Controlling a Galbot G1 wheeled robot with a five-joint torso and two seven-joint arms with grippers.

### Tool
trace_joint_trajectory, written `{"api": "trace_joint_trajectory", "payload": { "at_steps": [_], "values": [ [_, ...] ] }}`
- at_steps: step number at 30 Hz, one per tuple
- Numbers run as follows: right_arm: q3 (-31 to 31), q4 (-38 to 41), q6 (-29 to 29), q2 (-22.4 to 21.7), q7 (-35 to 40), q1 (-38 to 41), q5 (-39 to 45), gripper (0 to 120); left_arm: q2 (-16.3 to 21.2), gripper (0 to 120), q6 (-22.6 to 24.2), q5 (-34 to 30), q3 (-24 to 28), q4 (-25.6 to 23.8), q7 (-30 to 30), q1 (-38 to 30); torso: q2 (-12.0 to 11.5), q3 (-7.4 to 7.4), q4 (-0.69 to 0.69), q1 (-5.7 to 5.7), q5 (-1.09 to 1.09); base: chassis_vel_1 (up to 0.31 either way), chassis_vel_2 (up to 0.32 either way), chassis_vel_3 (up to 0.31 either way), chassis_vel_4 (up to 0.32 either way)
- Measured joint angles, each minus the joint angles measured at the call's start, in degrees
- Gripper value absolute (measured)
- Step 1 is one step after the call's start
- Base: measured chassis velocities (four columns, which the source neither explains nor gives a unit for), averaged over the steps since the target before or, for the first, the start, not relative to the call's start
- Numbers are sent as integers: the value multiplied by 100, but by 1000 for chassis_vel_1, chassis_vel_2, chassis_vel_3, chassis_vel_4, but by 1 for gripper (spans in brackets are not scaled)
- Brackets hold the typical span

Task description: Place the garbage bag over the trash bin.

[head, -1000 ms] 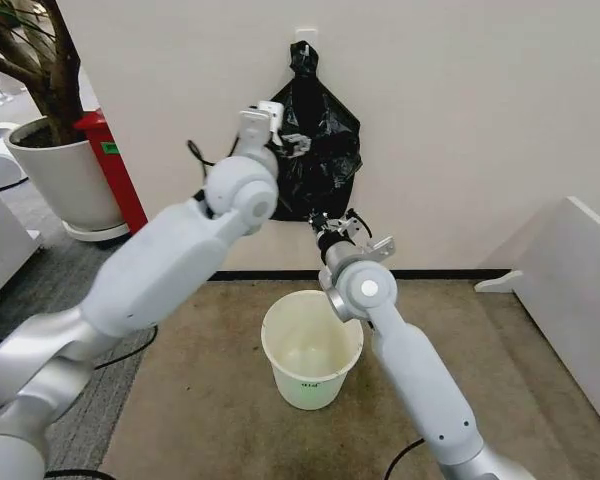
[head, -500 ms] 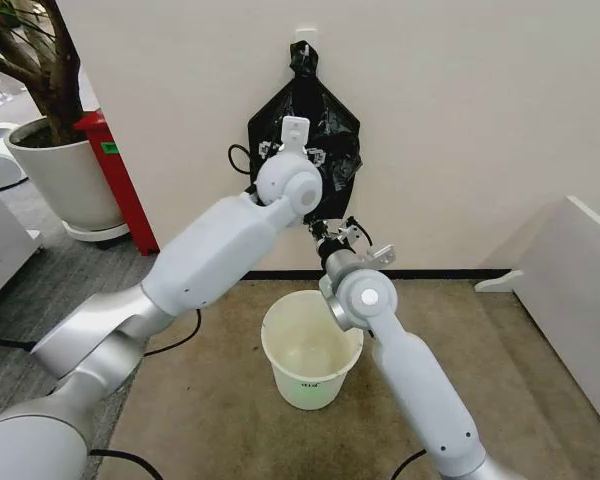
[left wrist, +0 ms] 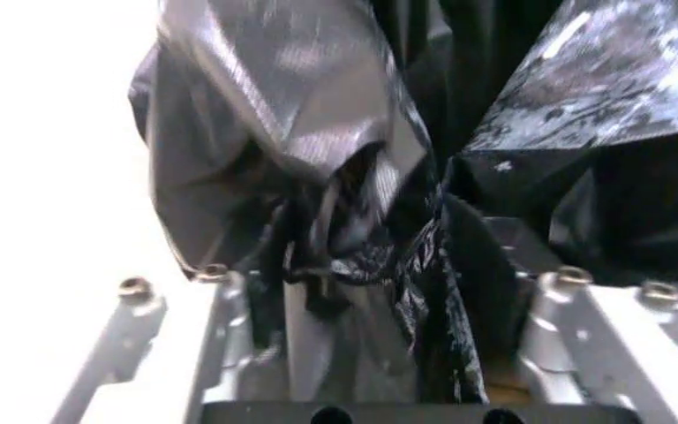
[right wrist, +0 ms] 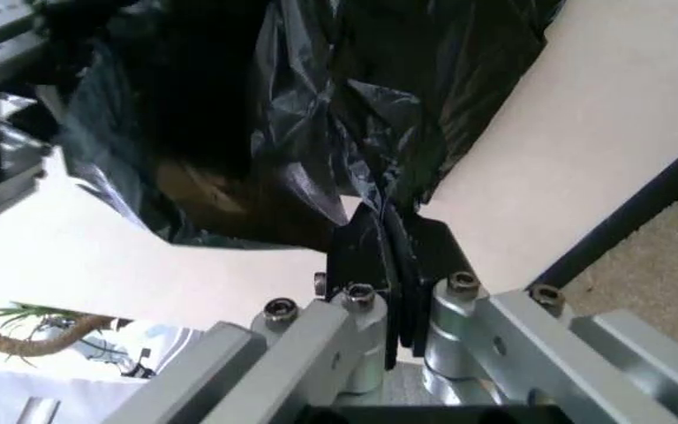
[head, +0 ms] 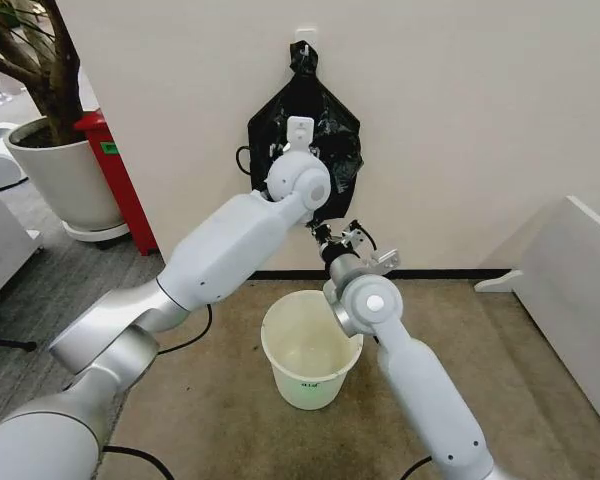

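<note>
The garbage bag (head: 310, 150) hangs on the white wall from a knotted top at a small hook, well above the trash bin (head: 311, 348), which stands upright and open-mouthed on the brown carpet just in front of the dark baseboard. A large white plant pot (head: 65, 180) with a leafy plant and a red cabinet (head: 115, 165) stand off to the robot's left, well apart from the bin; a white panel (head: 570, 300) leans at the right.

In the head view the left arm's forearm and wrist cover much of the bag's middle, so the left hand (left wrist: 387, 291) itself is hidden behind them. The left wrist view shows what that view cannot: the hand's metal fingers (left wrist: 568, 309) stand about half open, with crumpled glossy plastic lying between them; whether the plastic is pinched cannot be made out.

The right hand (right wrist: 395, 256) reaches up to the bag's lower edge. The right wrist view shows its black pads pressed together on a thin fold of the bag's bottom corner, a narrow grip holding the film. From the head, this contact is small and partly masked by the left wrist.

The bag's far side and a bit of the bin's rim behind the right arm are cut off from sight.
</note>
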Motion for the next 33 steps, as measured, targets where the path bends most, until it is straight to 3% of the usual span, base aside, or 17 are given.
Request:
{"api": "trace_joint_trajectory", "payload": {
  "at_steps": [11,14,16,19,23,27,32,33],
  "values": [
    [132,52,-192,-96,-109,-105,-89,0,234,9,-27,-101,-221,-310,-46,6,1,0,1,0,0,0,0,0,0],
    [156,249,-467,-252,-329,-221,-218,12,286,0,-55,-204,-347,-392,57,-6,1,0,0,0,-1,0,0,0,0],
    [62,432,-664,-480,-566,-380,-805,22,337,0,-89,-292,-457,-435,191,-38,1,0,0,0,0,0,0,0,0],
    [-32,534,-737,-671,-782,-529,-1356,27,371,0,-129,-365,-527,-457,316,-60,1,0,1,0,0,0,0,0,0],
    [-61,871,-867,-1129,-1216,-947,-2230,45,442,0,-211,-452,-616,-457,542,-127,1,0,-1,0,1,0,0,0,0],
    [272,1174,-930,-1380,-1336,-1081,-2204,58,495,0,-237,-537,-639,-489,593,-149,1,-1,-1,0,1,0,0,0,0],
    [833,1464,-989,-1855,-1125,-484,-998,80,662,0,-263,-620,-612,-669,700,-102,1,-1,-2,0,0,0,0,0,0],
    [833,1464,-989,-1855,-1125,-484,-998,80,662,0,-263,-620,-612,-669,700,-102,1,-1,-2,0,0,0,0,0,0]
  ]
}}
